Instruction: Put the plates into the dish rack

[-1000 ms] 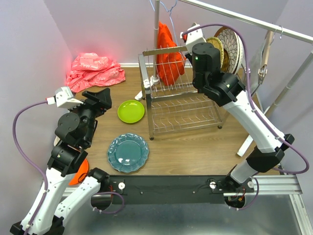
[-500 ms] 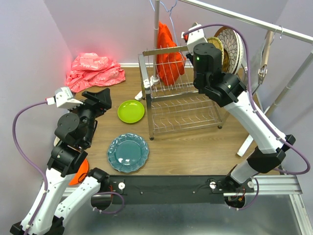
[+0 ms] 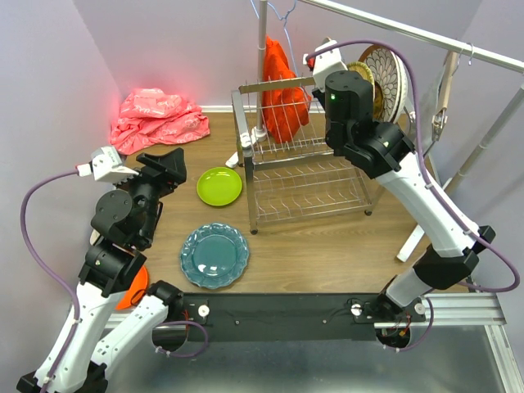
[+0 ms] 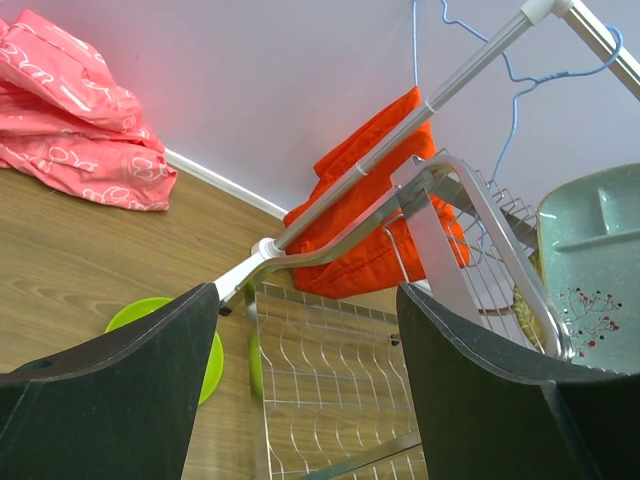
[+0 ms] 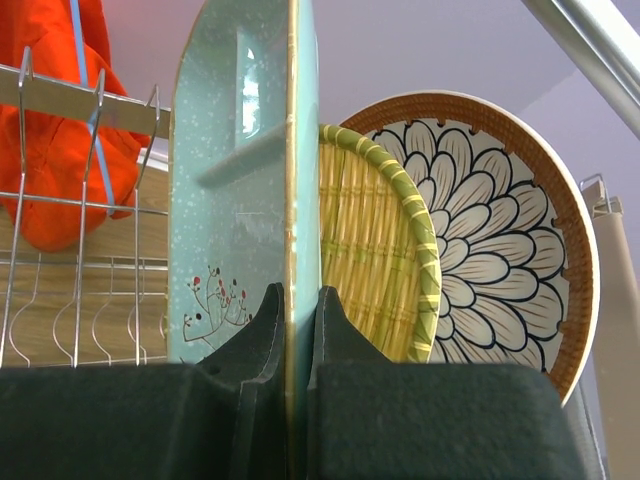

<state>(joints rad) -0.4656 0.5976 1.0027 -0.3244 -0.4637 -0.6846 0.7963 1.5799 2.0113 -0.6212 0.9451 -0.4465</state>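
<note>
Up at the top tier of the dish rack (image 3: pixel 303 192), I am clamping my right gripper (image 5: pixel 298 300) on the near edge of the mint divided tray (image 5: pixel 235 200), with one finger pressing on each face. The tray is standing upright on its edge, its divided face turning toward the red-orange cloth (image 3: pixel 278 90) that is hanging behind the rack's wires. Just beside the tray's back, the woven-yellow plate (image 5: pixel 370 260) is standing on edge too, and the white petal-patterned plate (image 5: pixel 490 250) is leaning behind it; whether the tray is touching the woven one I cannot tell. From above, those two plates are sitting at the right end of the upper tier, partly hidden by my right arm, while the lower tier is showing only bare tines. My left gripper (image 4: pixel 308 295) is hanging over the left side of the table (image 3: pixel 327 246) with its jaws spread wide and nothing between them, pointing toward the rack. The lime green plate (image 3: pixel 219 186) is lying flat on the table between that gripper and the rack's left end. The teal scalloped plate (image 3: pixel 214 255) is lying nearer my bases, apart from the green one. An orange plate (image 3: pixel 131 296) is peeking out from under my left arm. A pink cloth (image 3: pixel 158 117) is lying crumpled in the far left corner.
</note>
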